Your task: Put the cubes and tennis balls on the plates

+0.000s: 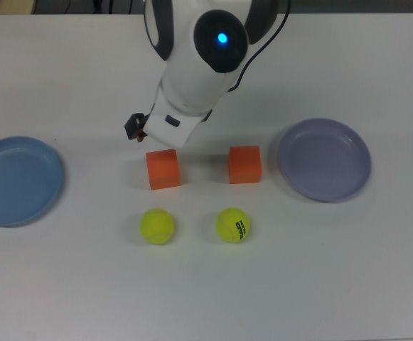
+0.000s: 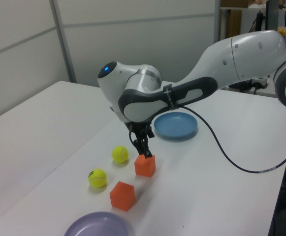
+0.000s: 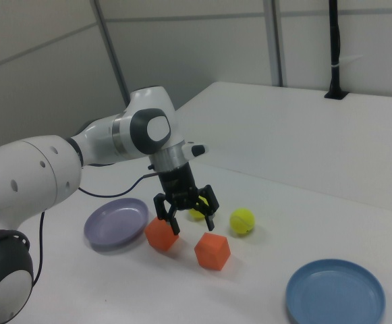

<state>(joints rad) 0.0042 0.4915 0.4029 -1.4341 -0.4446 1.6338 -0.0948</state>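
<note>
— So where are the jaws [image 3: 186,210] now?
— Open, empty, just above the cube [image 2: 145,165] in the middle of the left view.
— How to grab it well?
— Go straight down, squeeze two flat sides, then carry it to the blue plate [image 1: 14,181] at the top view's left.

Tennis ball [image 1: 232,224], lower middle of the top view: black printed lettering, not legible.
Readable text elsewhere: none.
</note>
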